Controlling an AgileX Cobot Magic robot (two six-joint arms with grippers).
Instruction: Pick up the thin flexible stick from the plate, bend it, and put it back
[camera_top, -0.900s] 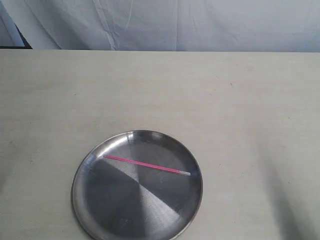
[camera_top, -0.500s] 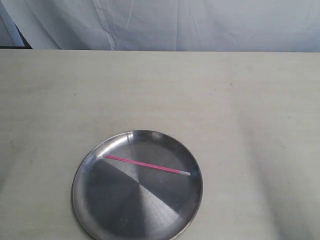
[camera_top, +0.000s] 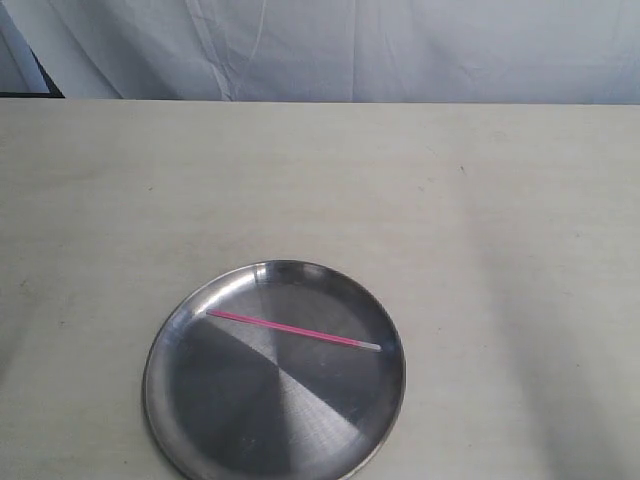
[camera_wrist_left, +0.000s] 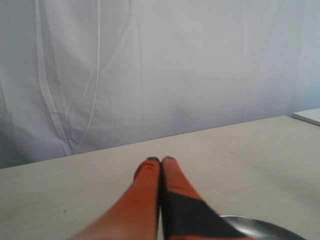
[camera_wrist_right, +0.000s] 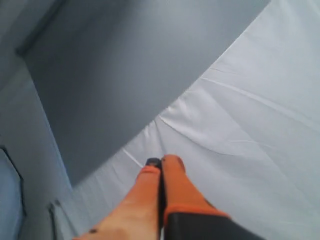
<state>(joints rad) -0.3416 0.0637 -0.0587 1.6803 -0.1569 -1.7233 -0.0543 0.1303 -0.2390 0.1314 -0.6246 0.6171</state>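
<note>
The thin flexible stick (camera_top: 293, 329) is seen lying slantwise across the plate (camera_top: 250, 420) on the desk (camera_top: 450, 200). The left claw (camera_wrist_left: 161, 161) and right claw (camera_wrist_right: 161, 161) are pressed fully together, with nothing gripped.

The plate (camera_top: 240, 410) is cut off at the exterior view's bottom edge.

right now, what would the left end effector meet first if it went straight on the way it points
The left end effector would likely meet the white cloth behind the table; depth is unclear.
</note>
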